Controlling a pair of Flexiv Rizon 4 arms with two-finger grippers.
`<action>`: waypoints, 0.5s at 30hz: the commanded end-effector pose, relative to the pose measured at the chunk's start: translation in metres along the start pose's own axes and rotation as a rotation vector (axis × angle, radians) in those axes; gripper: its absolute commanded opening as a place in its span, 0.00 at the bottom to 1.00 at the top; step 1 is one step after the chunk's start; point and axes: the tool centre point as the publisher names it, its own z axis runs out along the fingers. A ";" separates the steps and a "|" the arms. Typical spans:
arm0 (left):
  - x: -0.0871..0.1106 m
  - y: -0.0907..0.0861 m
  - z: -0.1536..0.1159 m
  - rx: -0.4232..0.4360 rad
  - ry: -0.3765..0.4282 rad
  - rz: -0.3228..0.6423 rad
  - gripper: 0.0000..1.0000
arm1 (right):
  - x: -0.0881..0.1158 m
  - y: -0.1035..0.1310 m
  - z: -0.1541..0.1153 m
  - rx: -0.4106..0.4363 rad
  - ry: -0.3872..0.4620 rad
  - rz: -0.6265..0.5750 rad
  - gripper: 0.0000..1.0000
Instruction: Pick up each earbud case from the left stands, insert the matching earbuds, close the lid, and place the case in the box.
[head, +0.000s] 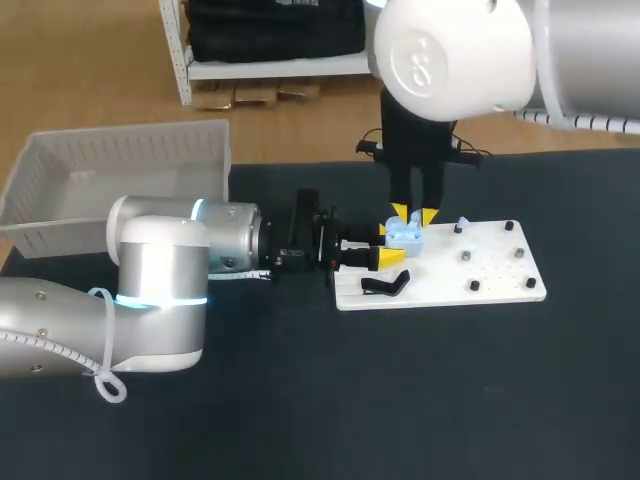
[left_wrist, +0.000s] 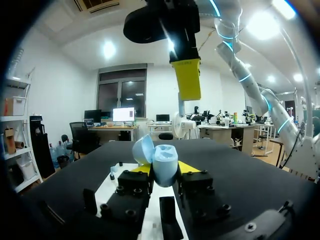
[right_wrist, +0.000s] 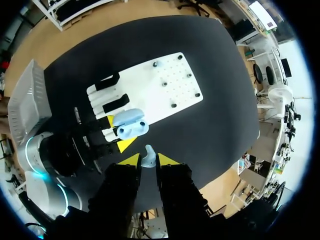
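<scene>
Center frame, over the white board (head: 500, 270), our left hand (left_wrist: 165, 169) pinches the open blue earbud case (head: 404, 238) mouth-up so our right hand (right_wrist: 149, 159), poised above and pinching a matching earbud (right_wrist: 148, 155), can seat it; the box (head: 120, 133) waits upper left.

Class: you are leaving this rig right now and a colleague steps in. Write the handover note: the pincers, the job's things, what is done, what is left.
Left pincer: shut on the light blue earbud case, lid open, held over the left part of the white board.
Right pincer: shut on one light blue earbud, directly above the case.
Box: at the table's far left.
Done: the case is off its stand and open.
Left: seat the earbud, close the lid and place the case in the box. Whether an earbud already sits inside the case cannot be seen.
</scene>
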 end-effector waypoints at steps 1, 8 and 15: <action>0.000 -0.001 0.000 -0.006 -0.001 0.002 0.00 | 0.001 -0.001 0.000 -0.002 -0.002 0.001 0.00; 0.000 -0.001 0.000 -0.006 -0.001 0.002 0.00 | 0.001 -0.001 0.000 -0.002 -0.002 0.001 0.00; 0.000 -0.001 0.000 -0.006 -0.001 0.002 0.00 | 0.001 0.002 0.001 -0.061 -0.016 0.125 0.00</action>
